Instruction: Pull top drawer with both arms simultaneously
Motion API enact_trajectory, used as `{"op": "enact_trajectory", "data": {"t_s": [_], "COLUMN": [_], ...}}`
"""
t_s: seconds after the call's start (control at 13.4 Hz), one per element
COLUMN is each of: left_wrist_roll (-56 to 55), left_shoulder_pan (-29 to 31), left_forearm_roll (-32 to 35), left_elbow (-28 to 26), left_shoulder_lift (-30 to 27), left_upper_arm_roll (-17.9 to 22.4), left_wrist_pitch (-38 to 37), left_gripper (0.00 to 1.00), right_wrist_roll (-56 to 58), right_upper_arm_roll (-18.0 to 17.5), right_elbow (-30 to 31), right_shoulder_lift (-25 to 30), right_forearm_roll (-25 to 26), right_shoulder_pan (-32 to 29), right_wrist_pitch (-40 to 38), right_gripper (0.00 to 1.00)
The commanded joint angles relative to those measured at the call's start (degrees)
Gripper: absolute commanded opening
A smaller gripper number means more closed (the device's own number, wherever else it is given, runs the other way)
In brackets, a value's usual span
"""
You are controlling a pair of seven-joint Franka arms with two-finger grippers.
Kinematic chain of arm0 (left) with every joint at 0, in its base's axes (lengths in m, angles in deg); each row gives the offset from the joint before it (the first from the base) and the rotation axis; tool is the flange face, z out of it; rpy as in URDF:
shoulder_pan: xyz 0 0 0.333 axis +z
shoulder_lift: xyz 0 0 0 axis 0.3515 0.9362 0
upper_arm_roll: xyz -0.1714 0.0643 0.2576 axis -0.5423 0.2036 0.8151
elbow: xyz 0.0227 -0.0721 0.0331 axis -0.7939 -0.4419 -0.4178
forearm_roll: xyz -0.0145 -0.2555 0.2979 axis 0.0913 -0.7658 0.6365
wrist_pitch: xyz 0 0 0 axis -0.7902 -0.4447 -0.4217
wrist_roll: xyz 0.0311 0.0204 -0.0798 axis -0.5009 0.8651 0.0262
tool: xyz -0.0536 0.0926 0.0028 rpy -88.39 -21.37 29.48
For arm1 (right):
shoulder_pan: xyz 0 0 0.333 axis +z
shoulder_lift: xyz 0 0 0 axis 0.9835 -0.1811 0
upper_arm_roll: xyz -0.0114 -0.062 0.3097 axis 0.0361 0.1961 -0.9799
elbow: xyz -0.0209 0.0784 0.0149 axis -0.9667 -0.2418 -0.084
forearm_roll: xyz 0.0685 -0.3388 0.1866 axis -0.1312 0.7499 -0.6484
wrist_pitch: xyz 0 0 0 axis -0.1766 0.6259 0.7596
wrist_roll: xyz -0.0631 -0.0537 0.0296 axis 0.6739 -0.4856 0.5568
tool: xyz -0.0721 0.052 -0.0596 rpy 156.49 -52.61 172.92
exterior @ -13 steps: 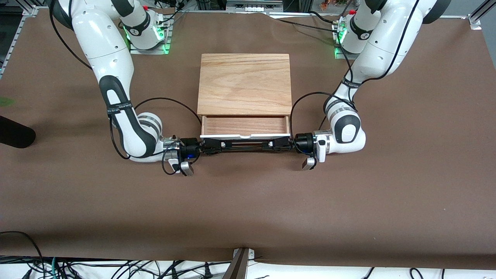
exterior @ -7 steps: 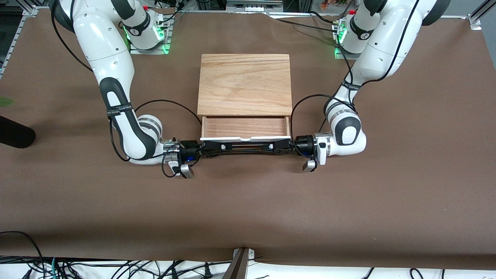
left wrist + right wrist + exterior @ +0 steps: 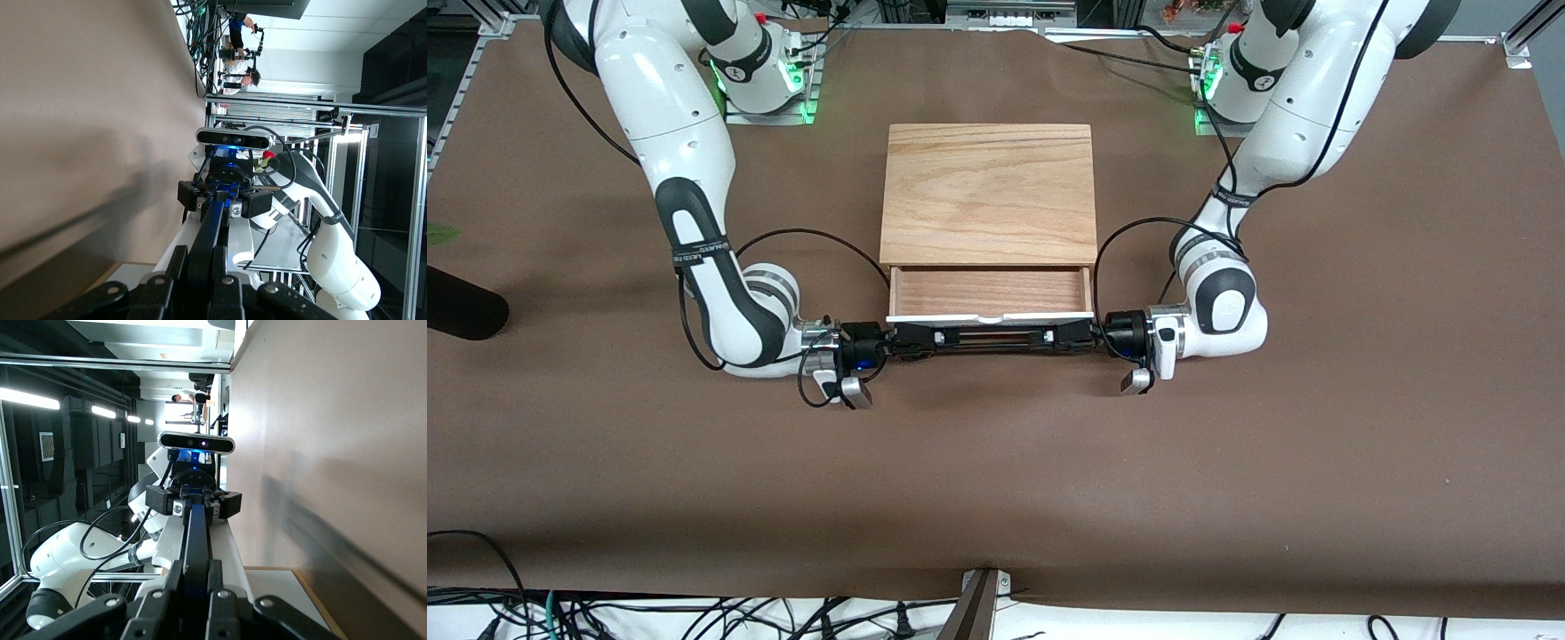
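The top drawer (image 3: 989, 292) stands partly pulled out of the cabinet (image 3: 989, 191), and its reddish-brown inside shows. Its white front panel (image 3: 960, 314) faces the front camera, with the thin black bar handle (image 3: 989, 339) in front of it. My right gripper (image 3: 911, 339) is shut on the handle's end toward the right arm. My left gripper (image 3: 1069, 336) is shut on the handle's other end. In the left wrist view my left gripper (image 3: 200, 270) clamps the handle (image 3: 212, 227). In the right wrist view my right gripper (image 3: 195, 583) clamps the handle (image 3: 196, 533).
The cabinet has a light wood top and stands mid-table on brown paper. A dark rounded object (image 3: 463, 307) lies at the table edge at the right arm's end. A camera mount (image 3: 978, 604) and cables (image 3: 694, 613) run along the nearest edge.
Both grippers have moved slightly toward the front camera with the handle. The drawer has come out a little farther. In the last half second almost nothing has moved.
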Motion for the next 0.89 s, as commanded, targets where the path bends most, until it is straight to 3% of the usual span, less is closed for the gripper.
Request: {"op": "enact_trajectory", "data": {"t_s": [0.0, 0.82], "left_wrist_roll": [-6.9, -6.1], "left_shoulder_pan": [1.0, 1.0], "left_forearm_roll": [2.9, 2.6], "left_elbow": [0.3, 0.1], "left_shoulder_lift": [-0.8, -0.9], "left_upper_arm_roll": [2.7, 2.6], "left_wrist_pitch": [0.8, 0.8], "left_gripper": [0.00, 0.00], "right_wrist_roll": [-4.5, -4.4], "right_upper_arm_roll": [0.1, 0.2], "right_elbow": [-5.9, -5.7], "right_shoulder_lift": [0.2, 0.5], "right_forearm_roll": [-4.6, -4.1], "right_shoulder_pan": [-3.7, -3.9], "right_wrist_pitch": [0.4, 0.1], "right_gripper": [0.00, 0.00]}}
